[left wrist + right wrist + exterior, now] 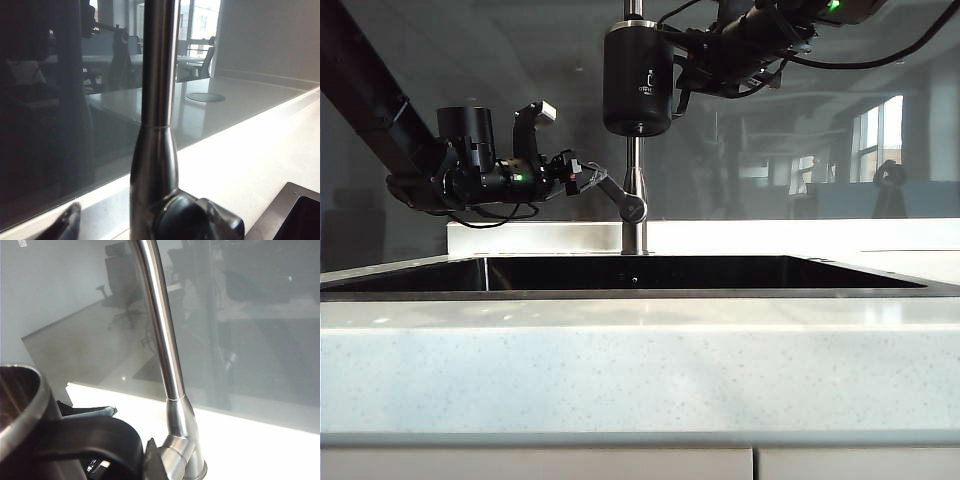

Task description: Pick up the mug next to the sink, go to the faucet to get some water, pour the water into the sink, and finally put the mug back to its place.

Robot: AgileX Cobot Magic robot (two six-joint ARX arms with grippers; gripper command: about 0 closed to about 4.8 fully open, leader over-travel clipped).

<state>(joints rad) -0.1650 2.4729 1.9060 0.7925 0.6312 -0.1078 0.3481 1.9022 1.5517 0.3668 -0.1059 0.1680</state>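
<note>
We see the right tool [695, 58] clamping the mug [637, 82] upright by the faucet [634, 195], above the sink [620, 272]. Left tool [582, 175], open, at lever. No water visible; fill, pour, return left.

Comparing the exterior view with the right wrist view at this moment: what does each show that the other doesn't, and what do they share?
Only the exterior view shows the sink, the left gripper at the faucet's lever handle, the mug's white logo, and the right gripper at the mug's right side, high over the sink.

Only the right wrist view shows the mug's steel rim and loop handle up close.

Both show the mug and the faucet against the glass panel.
</note>
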